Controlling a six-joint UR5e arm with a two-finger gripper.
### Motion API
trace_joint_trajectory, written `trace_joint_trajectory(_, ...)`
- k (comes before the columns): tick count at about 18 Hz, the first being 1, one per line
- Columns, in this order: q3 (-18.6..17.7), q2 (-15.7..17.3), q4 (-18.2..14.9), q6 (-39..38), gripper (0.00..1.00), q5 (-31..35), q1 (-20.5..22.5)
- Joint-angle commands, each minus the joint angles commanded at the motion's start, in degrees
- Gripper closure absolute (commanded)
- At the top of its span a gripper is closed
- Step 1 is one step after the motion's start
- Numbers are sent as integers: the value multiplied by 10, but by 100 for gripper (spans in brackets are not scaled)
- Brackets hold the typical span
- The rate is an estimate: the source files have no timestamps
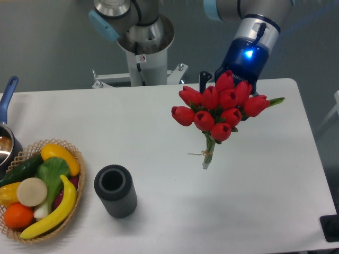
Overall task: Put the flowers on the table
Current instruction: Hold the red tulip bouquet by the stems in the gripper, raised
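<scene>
Camera view from above and in front shows the flowers in the right half of the scene, over the table. They are a bunch of red tulips, about nine heads, all closed and oval, packed close together in a round cluster. Between the heads some small green leaves are visible, and one narrow green leaf points out to the right of the bunch. The green stems come together below the heads and go down to a short cut end, and a thin pale twine is tied around them there, with loose ends that stick out to the left. The stem end is seen against the white tabletop, but I cannot tell if it touches the surface. The gripper is behind the tulip heads and mostly hidden by them, under a blue wrist part with a bright blue light; its fingers are not visible, but it is holding the bunch. On the left front part of the table stands a dark ribbed cylinder vase, upright and well apart from the flowers. A wicker basket with fruit and vegetables is at the left edge, and a pot with a blue handle is behind it.
</scene>
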Motion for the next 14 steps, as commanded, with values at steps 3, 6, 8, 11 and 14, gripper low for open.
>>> trace_joint_trajectory(3, -3, 3, -1, 4, 58, 0, -1)
trace_joint_trajectory(6, -4, 4, -1, 4, 58, 1, 0)
trace_joint_trajectory(8, -4, 6, -2, 2, 58, 4, 1)
trace_joint_trajectory(11, -4, 13, -4, 0, 58, 16, -2)
trace_joint_trajectory(14, -8, 23, -4, 0, 58, 39, -2)
